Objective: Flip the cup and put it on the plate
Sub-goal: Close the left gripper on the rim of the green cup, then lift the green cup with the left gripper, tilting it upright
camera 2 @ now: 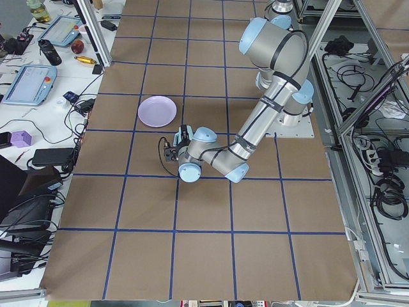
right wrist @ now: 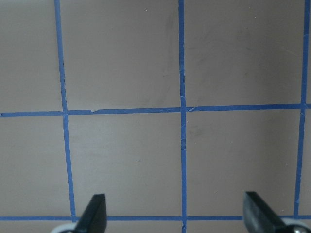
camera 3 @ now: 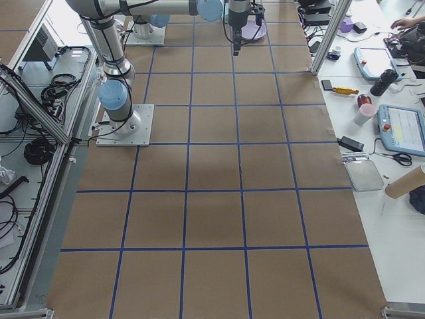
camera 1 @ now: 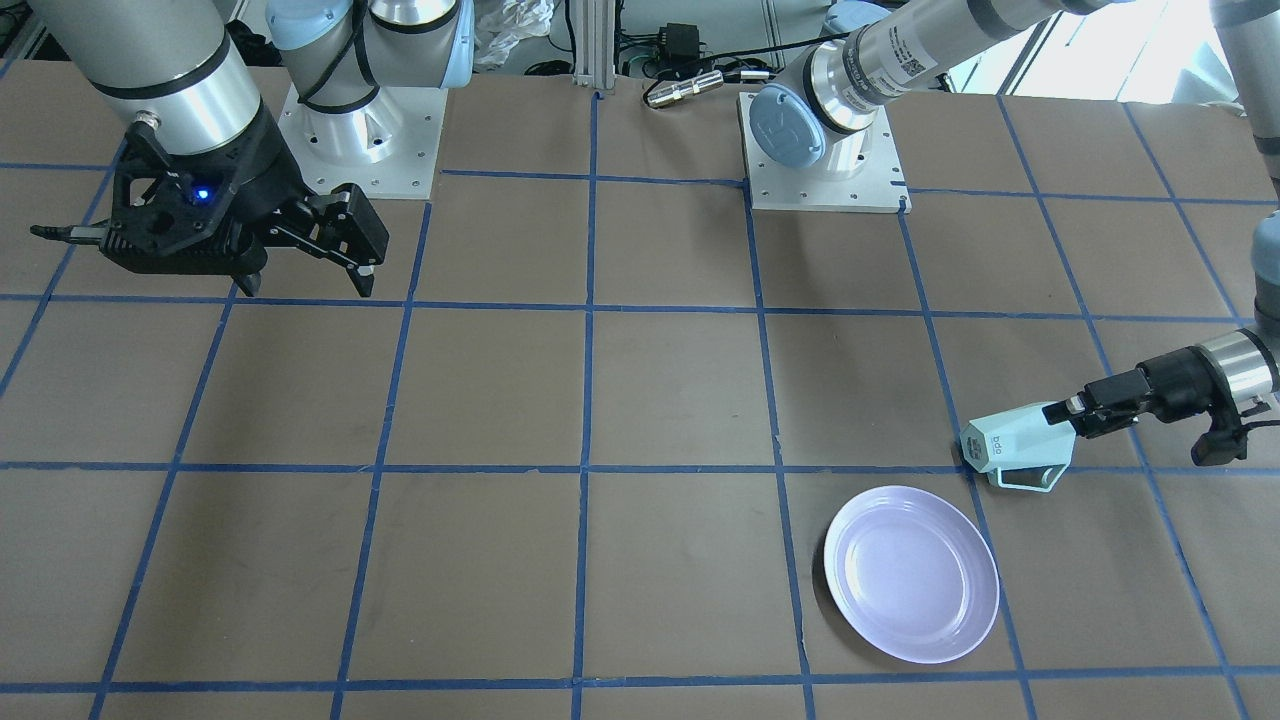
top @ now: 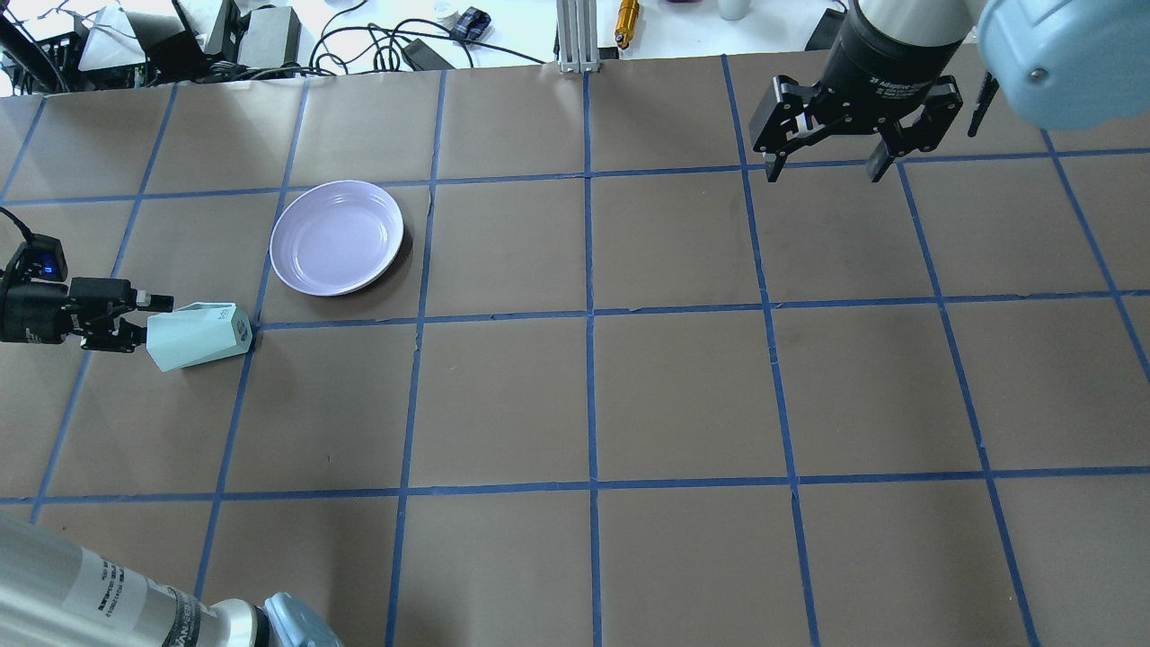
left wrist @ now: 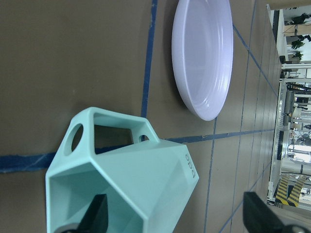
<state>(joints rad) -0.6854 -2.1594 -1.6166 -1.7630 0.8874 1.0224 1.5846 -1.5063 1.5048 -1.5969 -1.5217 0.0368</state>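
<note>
The pale mint cup (camera 1: 1010, 445) lies on its side on the table, its lettered base pointing away from my left gripper (camera 1: 1060, 415). That gripper is open at the cup's mouth. In the left wrist view one finger (left wrist: 97, 213) is inside the cup (left wrist: 141, 179) and the other (left wrist: 257, 213) is outside its wall. The handle lies against the table. The lavender plate (camera 1: 910, 575) sits empty just beyond the cup, also in the overhead view (top: 337, 236). My right gripper (top: 827, 171) is open and empty, hovering far off on the other side.
Brown table with a blue tape grid (top: 588, 314). The arm bases (camera 1: 360, 130) stand on white mounting plates at the robot's edge. Cables and gear lie beyond the far edge (top: 359, 36). Nothing else stands near the cup and plate.
</note>
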